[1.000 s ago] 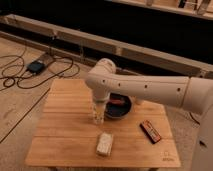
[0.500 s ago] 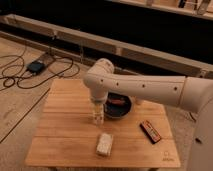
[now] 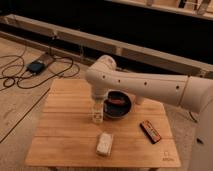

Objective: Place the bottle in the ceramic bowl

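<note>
Warm, yellowish light falls from overhead, and the wooden table (image 3: 65, 130) takes most of it at 6 o'clock. The arm (image 3: 145, 87) is the brightest thing in view (its pale shell nearly washes out toward 3 o'clock). The gripper (image 3: 98, 104) hangs in the arm's own shade just left of centre, right above the bare table top. The ceramic bowl (image 3: 124, 109) reads almost black, with a dull glint on its rim. The wall (image 3: 125, 25) at 12 o'clock is deep shadow, and the floor (image 3: 20, 107) at 9 o'clock is dim.
</note>
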